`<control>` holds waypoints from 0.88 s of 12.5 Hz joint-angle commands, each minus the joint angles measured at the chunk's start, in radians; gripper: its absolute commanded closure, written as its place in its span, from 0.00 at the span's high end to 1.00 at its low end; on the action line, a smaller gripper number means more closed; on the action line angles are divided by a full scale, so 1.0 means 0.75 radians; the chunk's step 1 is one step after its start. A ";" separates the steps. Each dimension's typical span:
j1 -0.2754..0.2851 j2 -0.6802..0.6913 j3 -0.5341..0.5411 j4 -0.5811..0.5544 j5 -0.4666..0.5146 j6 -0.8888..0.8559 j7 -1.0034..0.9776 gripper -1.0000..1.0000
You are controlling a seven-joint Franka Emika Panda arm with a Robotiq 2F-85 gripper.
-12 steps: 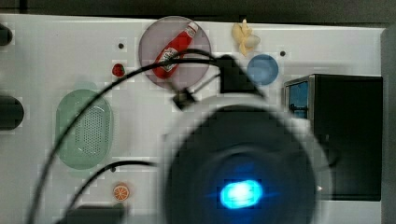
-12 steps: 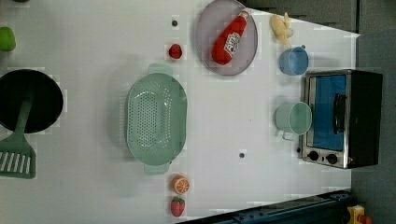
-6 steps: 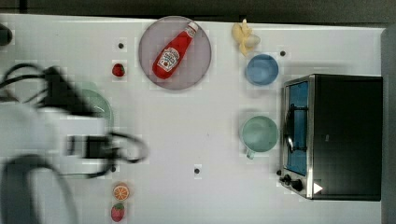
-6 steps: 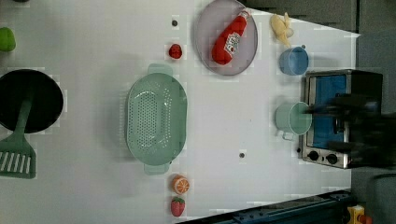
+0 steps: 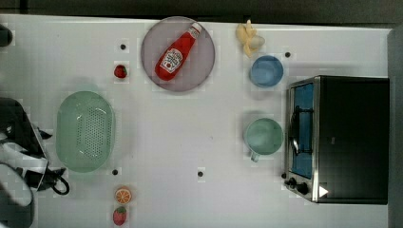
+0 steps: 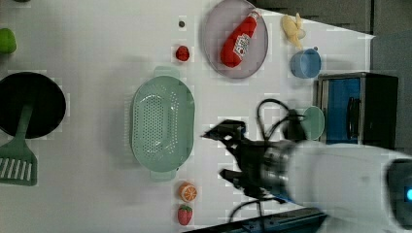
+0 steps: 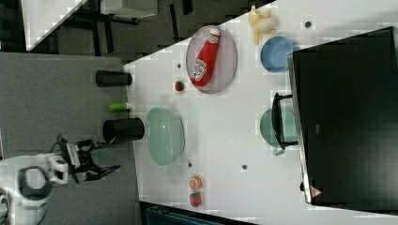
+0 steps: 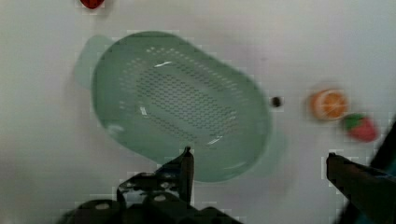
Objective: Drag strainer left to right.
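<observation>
The strainer (image 5: 85,131) is a pale mint-green oblong with rows of small holes, lying on the white table at the top view's left. It also appears in the left view (image 6: 163,124) and the right view (image 7: 164,136). My gripper (image 6: 218,153) hangs open and empty, above the table, just to the left view's right of the strainer. In the right view the gripper (image 7: 105,157) is off to the strainer's left. The wrist view looks down on the strainer (image 8: 180,105), with the gripper (image 8: 259,158) spread wide and one fingertip (image 8: 187,161) over its rim.
A plate (image 5: 204,66) holding a ketchup bottle (image 5: 176,52), a blue cup (image 5: 266,71), a green mug (image 5: 263,137) and a toaster oven (image 5: 342,137) lie toward the top view's right. A strawberry (image 5: 120,71) and an orange slice (image 5: 123,194) flank the strainer. A black pan (image 6: 29,104) and spatula (image 6: 17,162) sit at the left view's left.
The arm has swung from the middle of the top view to its left edge, and in the left view has come in from the right toward the strainer. The strainer has not moved.
</observation>
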 commanded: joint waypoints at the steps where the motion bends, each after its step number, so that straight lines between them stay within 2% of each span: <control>1: -0.058 0.082 -0.043 -0.101 0.004 0.212 0.335 1.00; 4: -0.047 0.231 -0.048 -0.179 0.004 0.442 0.346 1.00; 7: -0.027 0.393 -0.074 -0.182 0.004 0.579 0.375 1.00; 11: 0.068 0.581 -0.198 -0.176 0.004 0.791 0.375 1.00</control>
